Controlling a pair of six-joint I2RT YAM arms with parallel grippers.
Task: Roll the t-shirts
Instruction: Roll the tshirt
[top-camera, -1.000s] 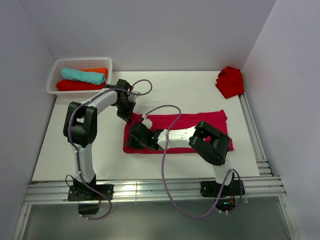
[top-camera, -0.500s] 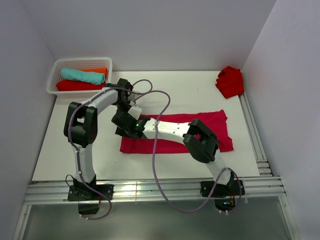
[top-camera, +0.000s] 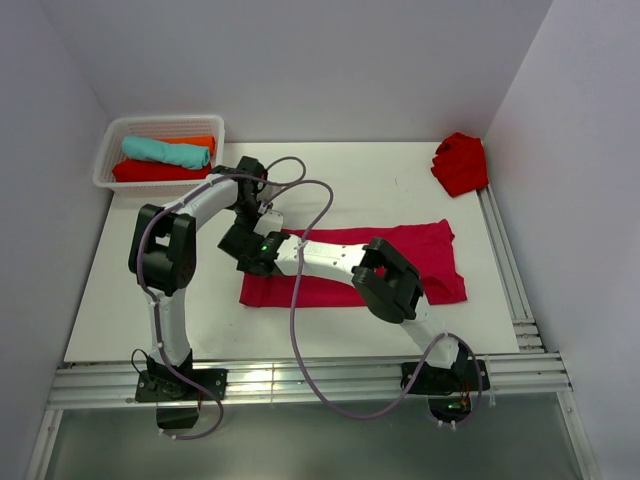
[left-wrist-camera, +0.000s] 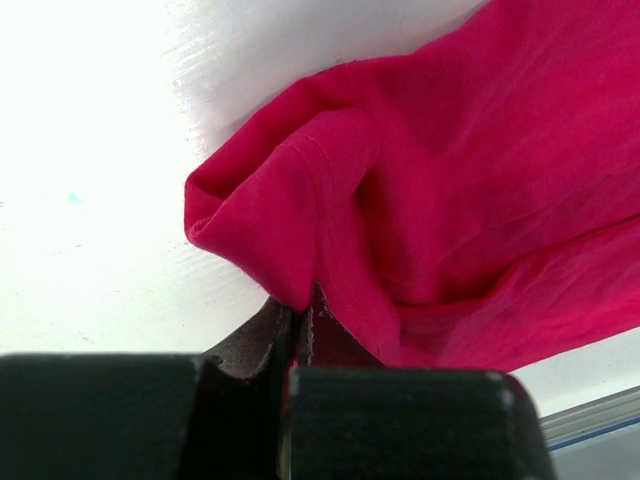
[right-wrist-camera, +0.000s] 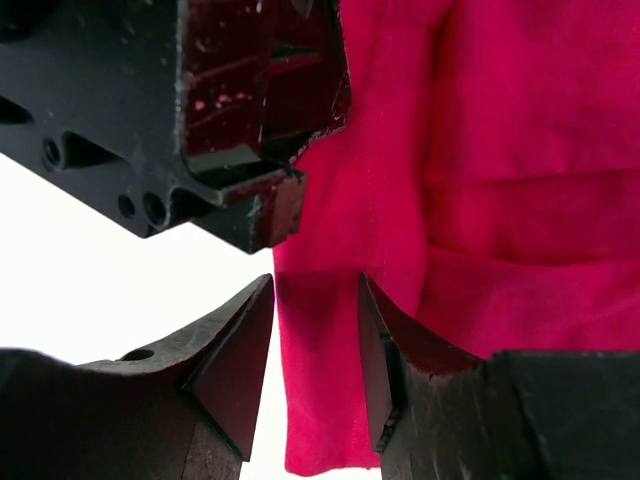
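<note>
The raspberry-crimson soft cloth t-shirt (top-camera: 437, 258) lay folded in a long strip on the white bench (top-camera: 350, 180). The left end effector (left-wrist-camera: 300, 315) was clenched on its left-end corner. The right end effector (right-wrist-camera: 315, 300) stood released over the same hem. It should probably pinch both layers squarely before rolling.

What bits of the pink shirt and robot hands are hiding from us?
- Top view: the right arm lies across the crimson t-shirt, hiding its middle; where the grippers meet is a dark jumble.
- Left wrist view: the left gripper covers the pinched cloth; the shirt runs off the right edge.
- Right wrist view: the left gripper's body blocks the top left corner beyond the right gripper.
- Basket: the orange t-shirt is mostly under the teal t-shirt.
</note>
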